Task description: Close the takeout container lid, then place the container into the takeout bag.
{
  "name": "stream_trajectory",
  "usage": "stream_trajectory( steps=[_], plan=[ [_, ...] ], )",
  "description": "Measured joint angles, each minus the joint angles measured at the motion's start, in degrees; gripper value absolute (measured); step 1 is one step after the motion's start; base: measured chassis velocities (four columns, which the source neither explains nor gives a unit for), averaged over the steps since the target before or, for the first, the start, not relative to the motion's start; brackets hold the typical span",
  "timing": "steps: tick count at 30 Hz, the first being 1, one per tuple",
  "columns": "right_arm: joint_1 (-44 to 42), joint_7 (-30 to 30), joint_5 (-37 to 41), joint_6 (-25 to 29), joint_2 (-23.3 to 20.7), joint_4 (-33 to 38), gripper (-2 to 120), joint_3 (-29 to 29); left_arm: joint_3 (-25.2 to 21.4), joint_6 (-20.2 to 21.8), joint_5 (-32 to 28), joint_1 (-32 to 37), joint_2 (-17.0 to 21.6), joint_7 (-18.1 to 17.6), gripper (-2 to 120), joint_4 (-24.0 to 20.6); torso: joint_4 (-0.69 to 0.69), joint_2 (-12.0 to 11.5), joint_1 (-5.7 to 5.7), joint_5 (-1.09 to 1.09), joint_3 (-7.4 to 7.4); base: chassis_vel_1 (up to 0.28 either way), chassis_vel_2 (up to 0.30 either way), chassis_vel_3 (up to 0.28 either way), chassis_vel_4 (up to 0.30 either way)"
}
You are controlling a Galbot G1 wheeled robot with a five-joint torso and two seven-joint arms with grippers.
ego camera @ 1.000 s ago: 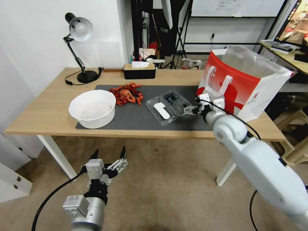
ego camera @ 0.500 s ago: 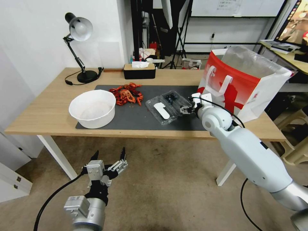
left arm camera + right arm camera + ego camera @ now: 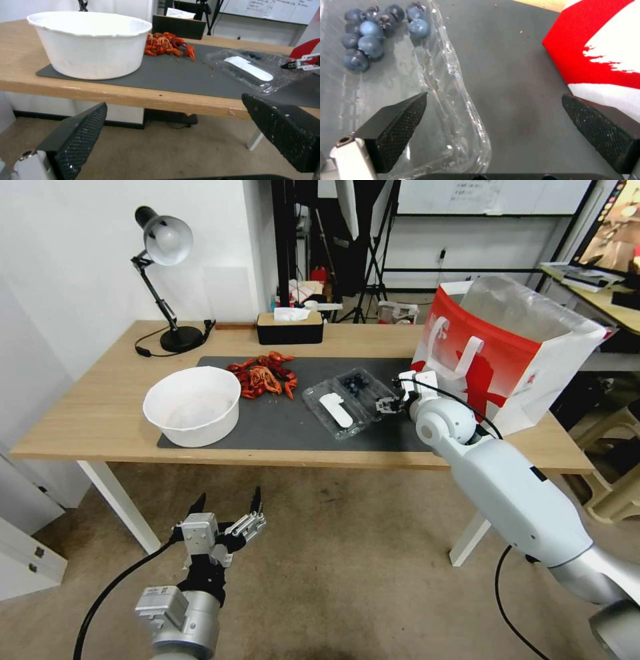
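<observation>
Fingers of the right pincer (image 3: 385, 405) are held apart astride the rim of the open container (image 3: 348, 399) beside the bag (image 3: 503, 355); the left pincer (image 3: 227, 505), likewise spread, is kept in front of the table (image 3: 87, 413).

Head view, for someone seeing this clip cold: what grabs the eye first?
Probably the right gripper, open at the edge of the takeout container, which lies unfolded on the grey mat with blueberries in one half. Just right of it stands the big red-and-white takeout bag. The left gripper hangs open in front of the table.
</observation>
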Motion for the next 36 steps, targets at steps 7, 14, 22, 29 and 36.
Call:
stream_trajectory(
  steps=[7, 14, 22, 29, 36],
  plan=[
    [0.1, -0.1, 0.2, 0.0, -0.5, -0.3, 100, -0.1, 0.0, -0.3, -0.1, -0.3, 0.1, -0.1, 100, 0.3, 0.0, 0.0, 0.0, 0.0, 0.0, 0.0, 0.0, 0.0, 0.0],
    [-0.3, -0.1, 0.4, 0.1, -0.9, -0.3, 100, -0.1, 0.0, -0.5, -0.3, -0.5, 0.4, -0.3, 100, 0.5, 0.0, 0.0, 0.0, 0.0, 0.0, 0.0, 0.0, 0.0, 0.0],
    [-0.6, 0.0, 0.4, 0.1, -1.0, 0.1, 100, -0.1, 0.0, -0.6, -0.3, -0.5, 0.6, -0.4, 100, 0.6, 0.0, 0.0, 0.0, 0.0, 0.0, 0.0, 0.0, 0.0, 0.0],
    [-0.7, 0.1, 0.4, 0.1, -1.0, 0.3, 100, -0.1, 0.0, -0.7, -0.3, -0.6, 0.6, -0.4, 100, 0.6, 0.0, 0.0, 0.0, 0.0, 0.0, 0.0, 0.0, 0.0, 0.0],
    [-1.0, 0.7, 0.6, 0.1, -1.5, 0.9, 100, 0.0, 0.1, -0.7, -0.3, -0.6, 0.6, -0.5, 100, 0.6, 0.01, 0.0, 0.0, 0.0, 0.0, 0.0, 0.0, 0.0, 0.0]
  ],
)
